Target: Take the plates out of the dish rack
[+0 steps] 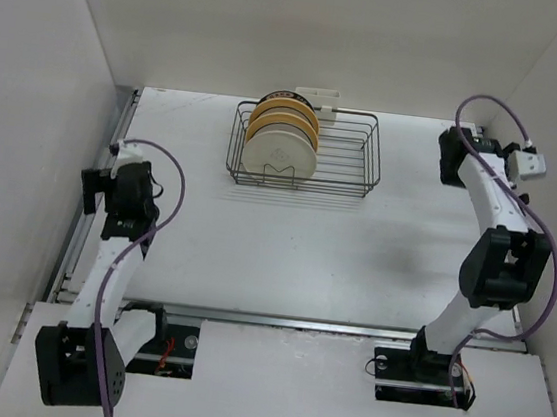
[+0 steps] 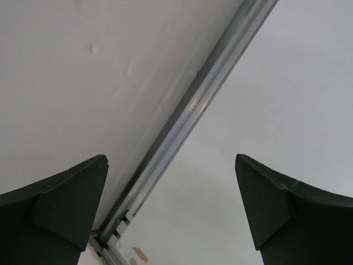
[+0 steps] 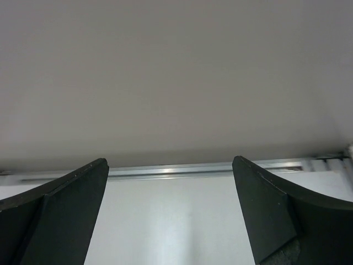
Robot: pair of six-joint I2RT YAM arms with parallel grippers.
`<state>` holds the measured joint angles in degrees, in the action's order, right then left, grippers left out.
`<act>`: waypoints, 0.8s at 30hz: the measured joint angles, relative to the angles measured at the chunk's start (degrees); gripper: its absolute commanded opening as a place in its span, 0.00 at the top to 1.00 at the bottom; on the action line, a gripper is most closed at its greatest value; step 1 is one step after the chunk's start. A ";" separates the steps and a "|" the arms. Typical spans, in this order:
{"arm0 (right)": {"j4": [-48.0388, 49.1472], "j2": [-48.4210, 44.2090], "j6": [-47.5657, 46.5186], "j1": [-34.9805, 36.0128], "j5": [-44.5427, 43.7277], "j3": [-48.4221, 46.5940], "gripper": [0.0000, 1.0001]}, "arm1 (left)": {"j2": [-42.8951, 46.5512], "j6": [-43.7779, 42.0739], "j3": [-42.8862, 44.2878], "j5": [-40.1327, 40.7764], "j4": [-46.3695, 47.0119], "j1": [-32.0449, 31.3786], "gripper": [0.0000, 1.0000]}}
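Both arms are folded back at the sides of the table [image 1: 303,262]: the left gripper [image 2: 171,165] points at the left wall over the side rail [image 2: 190,113], and the right gripper [image 3: 170,165] faces the right wall near the far right corner. Both have their fingers spread wide with nothing between them. The dish rack [image 1: 349,161] sits at the back middle of the table, well apart from both grippers, and the plates [image 1: 281,148] stand on edge in its left half, the cream one nearest the front.
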<state>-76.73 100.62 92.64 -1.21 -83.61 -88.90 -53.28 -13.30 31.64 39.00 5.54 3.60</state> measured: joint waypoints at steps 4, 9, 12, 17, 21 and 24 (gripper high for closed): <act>0.24 0.83 -9.68 7.02 -0.42 -17.57 0.00 | -8.72 -0.79 21.14 -3.76 -10.38 -0.15 0.00; 17.44 5.11 -44.59 18.82 8.15 -31.58 0.00 | -25.62 -4.87 56.39 -16.35 -31.15 -3.58 0.00; 35.80 -0.68 -65.44 20.20 34.75 -17.94 0.00 | -38.25 -5.53 78.75 -25.97 -45.31 -5.33 0.00; 52.74 -7.96 -83.21 19.71 75.41 -3.13 0.13 | -46.36 -4.85 87.45 -43.52 -56.63 -5.99 0.01; 54.21 -4.28 -92.43 22.38 91.71 -9.79 0.28 | -48.09 -1.22 82.29 -53.55 -57.72 -6.19 0.14; 53.42 1.11 -97.77 26.08 96.37 -15.91 0.28 | -51.82 0.66 81.26 -58.23 -57.57 -6.45 0.19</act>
<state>-23.31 101.73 -5.13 24.86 12.75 -104.81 -105.10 -12.64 112.90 -19.22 -52.03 -2.85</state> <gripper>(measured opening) 0.728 0.836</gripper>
